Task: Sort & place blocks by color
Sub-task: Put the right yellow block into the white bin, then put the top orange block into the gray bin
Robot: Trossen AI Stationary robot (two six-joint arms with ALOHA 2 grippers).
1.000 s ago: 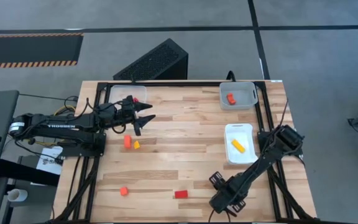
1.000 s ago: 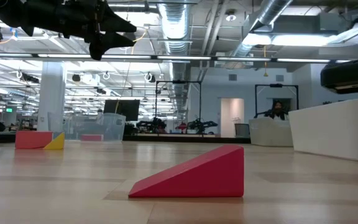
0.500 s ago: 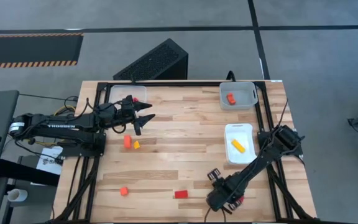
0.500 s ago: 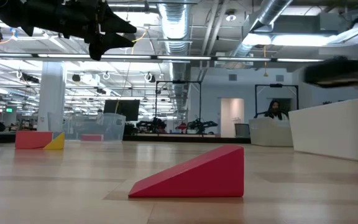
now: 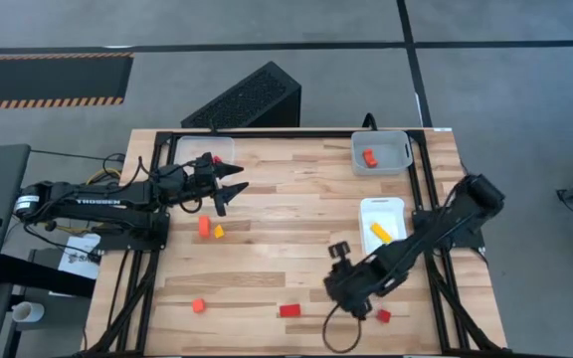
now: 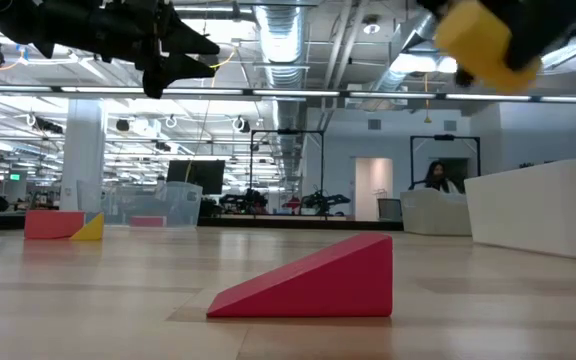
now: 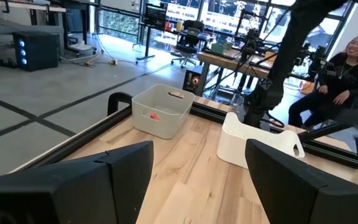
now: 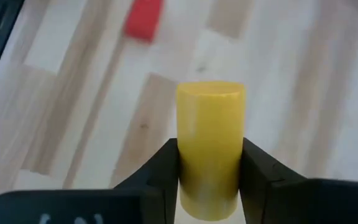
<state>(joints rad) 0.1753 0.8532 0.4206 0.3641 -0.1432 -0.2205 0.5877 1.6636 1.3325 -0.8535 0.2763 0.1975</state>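
Note:
My right gripper (image 5: pixel 338 249) hangs above the table's near middle, shut on a yellow cylinder (image 8: pixel 210 124), which also shows high up in the low view (image 6: pixel 476 42). My left gripper (image 5: pixel 229 189) waits open over the far left of the table, above an orange block (image 5: pixel 204 227) and a yellow wedge (image 5: pixel 219 232). Lying on the wood near the near edge are a red wedge (image 5: pixel 288 310), a small orange-red block (image 5: pixel 198 305) and a red block (image 5: pixel 383 316). One orange block (image 5: pixel 369 156) lies in the grey tray (image 5: pixel 396 164), and a yellow block (image 5: pixel 379 232) in the white tray (image 5: pixel 391 207). My right gripper pinches the yellow cylinder between its two fingers (image 8: pixel 163 168), one on each side of its round wall (image 8: pixel 188 168). The cylinder lies along the fingers, and its flat end (image 8: pixel 210 90) sticks out past their tips. It is lifted clear of the table.
A clear tray (image 5: pixel 207 149) sits at the far left corner with a small red thing in it. Black frame rails run round the table. A dark box (image 5: pixel 247 99) stands beyond the far edge. A person (image 7: pixel 347 62) sits past the table's right side.
My right gripper has risen from the table's near edge and swung up toward the table's middle, carrying the yellow cylinder into the low view. A red block near the near edge, earlier under the arm, now shows.

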